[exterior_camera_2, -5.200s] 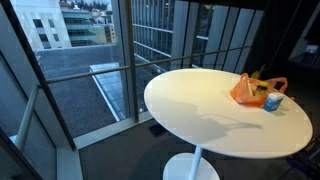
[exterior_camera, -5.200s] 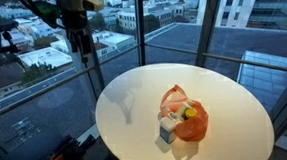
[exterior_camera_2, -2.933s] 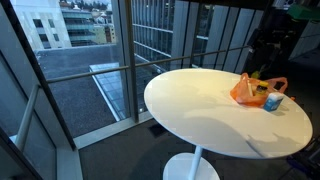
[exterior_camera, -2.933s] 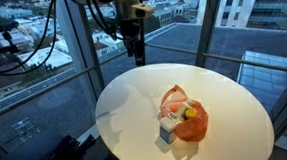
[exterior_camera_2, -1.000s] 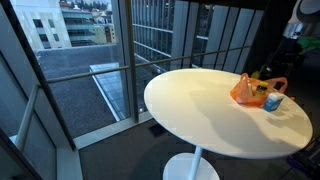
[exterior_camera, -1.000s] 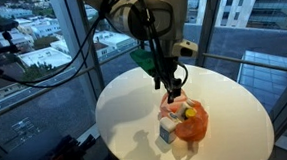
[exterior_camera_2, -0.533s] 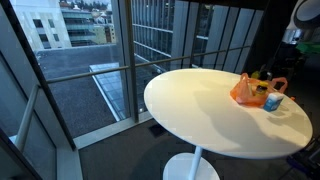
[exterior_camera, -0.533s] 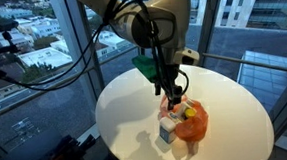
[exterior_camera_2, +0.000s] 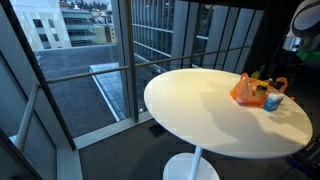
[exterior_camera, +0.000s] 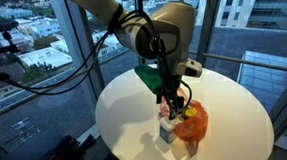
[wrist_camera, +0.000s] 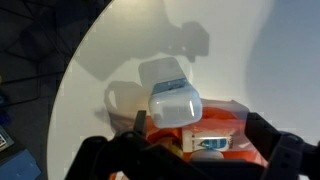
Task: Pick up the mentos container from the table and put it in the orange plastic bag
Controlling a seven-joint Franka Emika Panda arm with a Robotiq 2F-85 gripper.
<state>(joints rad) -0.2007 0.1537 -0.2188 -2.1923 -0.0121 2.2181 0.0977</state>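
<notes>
The mentos container [wrist_camera: 172, 95] is a pale blue tub with a white lid, standing on the round white table [exterior_camera: 126, 116] against the orange plastic bag [wrist_camera: 222, 118]. It also shows in both exterior views [exterior_camera: 166, 133] [exterior_camera_2: 274, 101], beside the bag [exterior_camera: 193, 124] [exterior_camera_2: 250, 90]. My gripper [wrist_camera: 200, 135] hangs just above the bag and container with its jaws wide open and empty. One finger [wrist_camera: 139, 124] shows left of the bag and one at the right. In an exterior view the gripper [exterior_camera: 172, 100] is over the bag's top.
The bag holds a white box with blue print [wrist_camera: 211, 143] and a yellow item [exterior_camera: 189, 113]. Glass walls and a railing [exterior_camera: 53, 80] surround the table. The table edge [exterior_camera_2: 170, 118] drops to the floor.
My arm has swung from the window side over the table and come down onto the bag and container. The bag and container have not moved.
</notes>
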